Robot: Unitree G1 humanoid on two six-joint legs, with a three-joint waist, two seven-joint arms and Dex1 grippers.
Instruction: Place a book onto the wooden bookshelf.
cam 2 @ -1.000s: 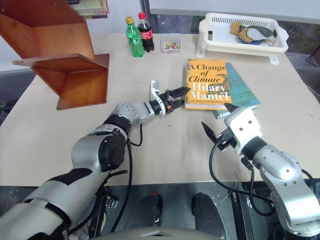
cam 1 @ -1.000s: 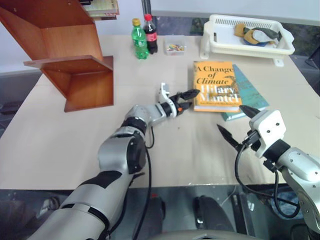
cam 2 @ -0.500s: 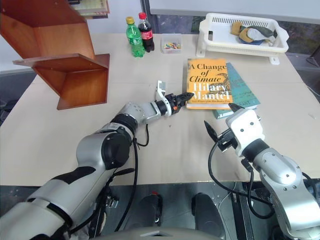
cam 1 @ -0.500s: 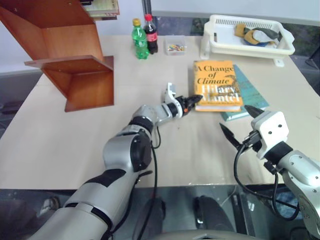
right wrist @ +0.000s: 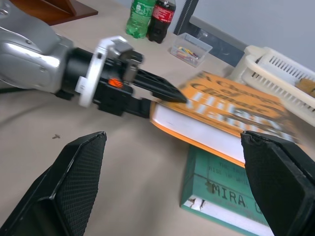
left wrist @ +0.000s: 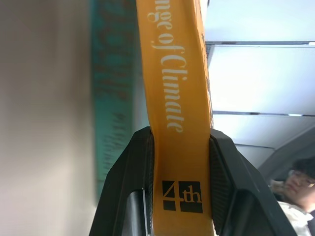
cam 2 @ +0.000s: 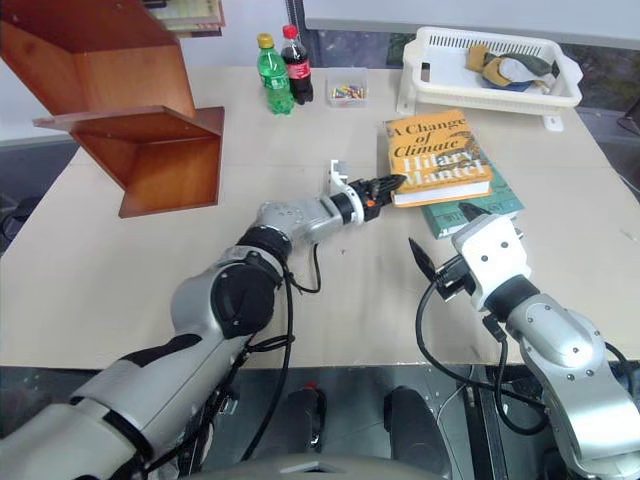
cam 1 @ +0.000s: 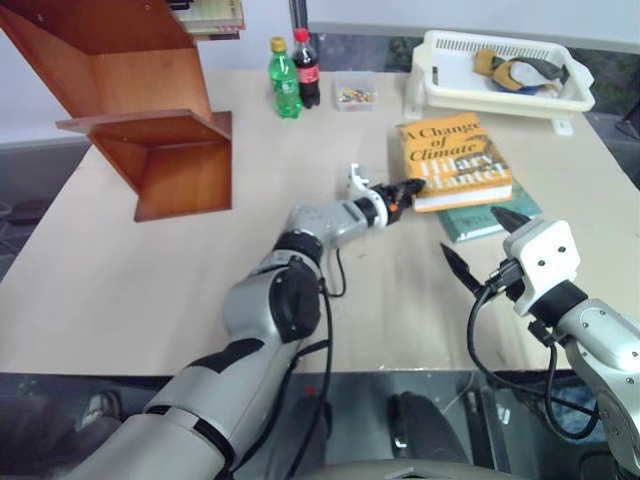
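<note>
Book (cam 1: pixel 455 160) corner clamped by outstretched left end effector (cam 1: pixel 405 189), right end effector (cam 1: pixel 478 245) spread wide, hovering nearby

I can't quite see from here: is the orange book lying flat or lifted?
One corner is lifted: the left gripper clamps the orange book, tilting it off the teal book.

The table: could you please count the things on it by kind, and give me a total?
Books: 2, the orange-yellow book on the teal book
Bottles: 2, a green bottle and a cola bottle
Baskets: 1, the white basket
Small clear boxes: 1, the clear box
Bookshelves: 1, the wooden bookshelf
Total: 7
</note>
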